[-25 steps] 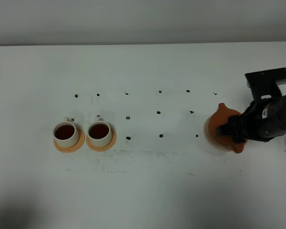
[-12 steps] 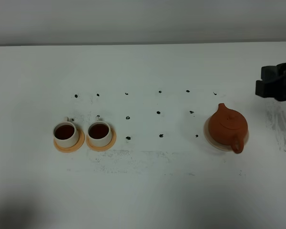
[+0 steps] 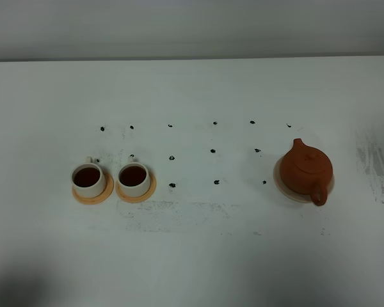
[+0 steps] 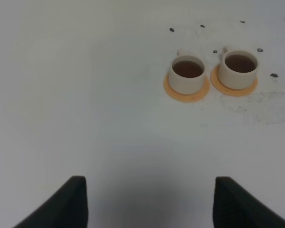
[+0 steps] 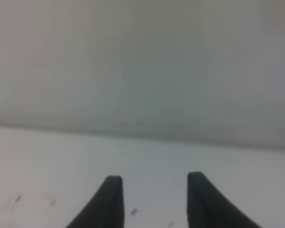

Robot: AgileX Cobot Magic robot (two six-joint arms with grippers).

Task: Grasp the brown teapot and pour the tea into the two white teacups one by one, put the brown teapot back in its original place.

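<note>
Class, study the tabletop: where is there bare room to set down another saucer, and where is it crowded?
Bare: the wide stretch between the two white teacups and the brown teapot, marked only by small black dots; also the whole near edge in front of them. Crowded: the cups' orange saucers, nearly touching.

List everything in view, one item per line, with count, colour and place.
brown teapot: one, reddish-brown, on the beige saucer at the table's right.
beige saucer: one, pale beige, under the teapot.
white teacups: two, cream-white, holding dark tea, side by side at the left.
orange saucers: two, orange, one under each cup.
table: one, white, with small black marks.
left gripper: one, black, open, empty.
right gripper: one, black, jaws apart, empty.
</note>
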